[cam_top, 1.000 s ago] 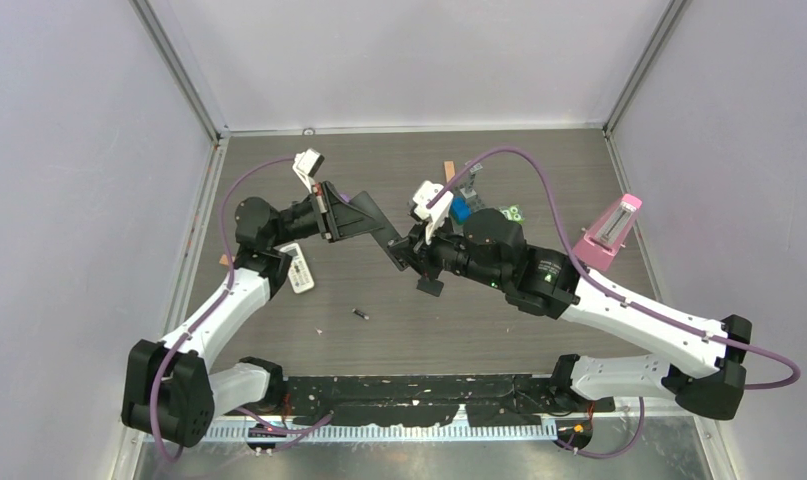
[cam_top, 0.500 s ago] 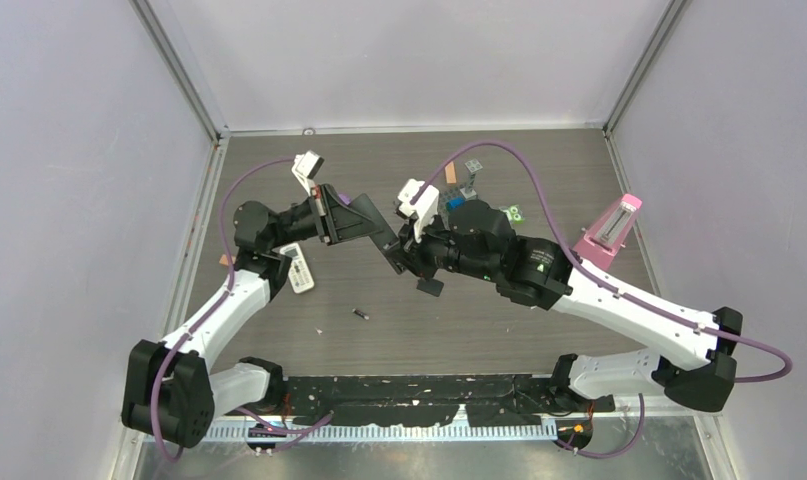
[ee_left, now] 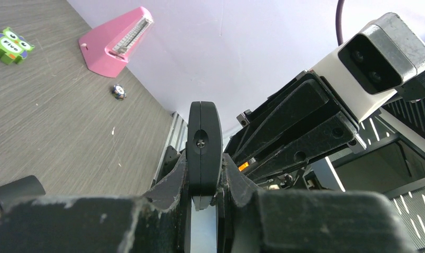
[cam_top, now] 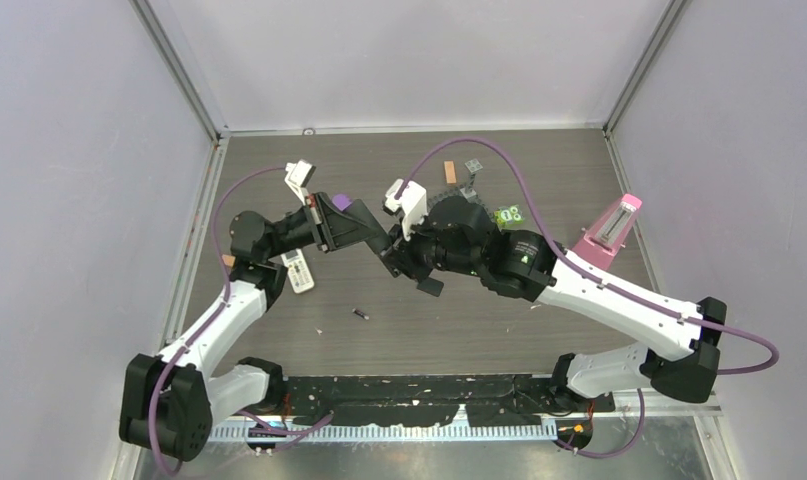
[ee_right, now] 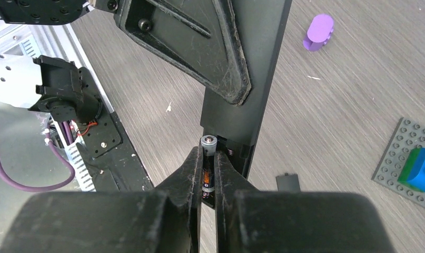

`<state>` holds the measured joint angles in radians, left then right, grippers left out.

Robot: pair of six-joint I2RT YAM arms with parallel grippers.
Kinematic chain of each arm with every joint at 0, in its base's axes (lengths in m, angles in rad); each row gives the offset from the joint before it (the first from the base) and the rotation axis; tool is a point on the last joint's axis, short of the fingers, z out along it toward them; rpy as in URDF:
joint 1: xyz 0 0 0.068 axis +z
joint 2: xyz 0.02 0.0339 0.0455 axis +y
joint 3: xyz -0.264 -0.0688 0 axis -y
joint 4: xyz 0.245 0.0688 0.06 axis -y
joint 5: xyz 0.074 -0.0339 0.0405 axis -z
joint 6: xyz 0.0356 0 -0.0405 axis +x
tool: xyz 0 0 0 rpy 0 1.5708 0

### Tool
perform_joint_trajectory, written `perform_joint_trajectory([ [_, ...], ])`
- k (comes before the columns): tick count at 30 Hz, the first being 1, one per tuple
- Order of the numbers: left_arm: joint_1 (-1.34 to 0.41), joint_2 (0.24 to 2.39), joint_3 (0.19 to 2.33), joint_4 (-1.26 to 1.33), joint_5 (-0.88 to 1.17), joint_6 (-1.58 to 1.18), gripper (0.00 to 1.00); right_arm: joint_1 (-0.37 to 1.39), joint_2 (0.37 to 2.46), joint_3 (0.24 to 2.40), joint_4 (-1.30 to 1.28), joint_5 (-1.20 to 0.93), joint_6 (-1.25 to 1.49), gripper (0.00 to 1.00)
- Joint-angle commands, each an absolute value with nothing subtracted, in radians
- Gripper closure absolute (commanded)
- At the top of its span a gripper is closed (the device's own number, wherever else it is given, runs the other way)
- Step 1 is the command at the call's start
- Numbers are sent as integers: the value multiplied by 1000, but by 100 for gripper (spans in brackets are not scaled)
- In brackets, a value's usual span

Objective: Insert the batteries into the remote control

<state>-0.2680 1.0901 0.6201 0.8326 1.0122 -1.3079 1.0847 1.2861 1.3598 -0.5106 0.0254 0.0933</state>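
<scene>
**Battery [ee_right: 208, 141] pinched at the open end of a held black remote control [ee_right: 249, 79]**

Far left, a white remote [cam_top: 297, 270] lies flat on the dark wood-grain surface [cam_top: 459, 325], beside the left arm. The left end effector [ee_left: 204, 176] is clamped on the black remote control, which the left wrist camera sees edge-on between the fingers. A purple piece [cam_top: 341, 202] lies on the surface just beyond it. Nearer the arm bases, a loose battery [cam_top: 360, 314] lies alone.

In the middle, the right end effector [ee_right: 208, 158] pinches the battery between its fingers, silvery cap showing. The battery sits right at the remote's open compartment, where a small spring is visible. Whether it touches the spring cannot be told. A small black flat piece [ee_right: 289, 182] lies on the surface just to the right.

Farther right are a grey studded plate [ee_right: 397, 155] carrying a blue brick [ee_right: 421, 171], a green owl block [cam_top: 507, 213], and a pink metronome [cam_top: 611, 232] near the right wall.
</scene>
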Motion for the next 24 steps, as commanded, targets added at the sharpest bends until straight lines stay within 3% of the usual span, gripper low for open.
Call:
perform_joint_trajectory([
  [1,-273,1029,629,891,963,-1309,100,1087,1319,1373,-575,44,129,88],
  [5,-273,1017,624,877,958,-1307,100,1088,1326,1377,-580,41,140,87],
  [13,-273,1000,617,843,960,-1285,100,1086,1317,1396,-571,105,181,63],
  [24,-273,984,611,801,966,-1252,100,1061,1283,1455,-560,129,235,49],
])
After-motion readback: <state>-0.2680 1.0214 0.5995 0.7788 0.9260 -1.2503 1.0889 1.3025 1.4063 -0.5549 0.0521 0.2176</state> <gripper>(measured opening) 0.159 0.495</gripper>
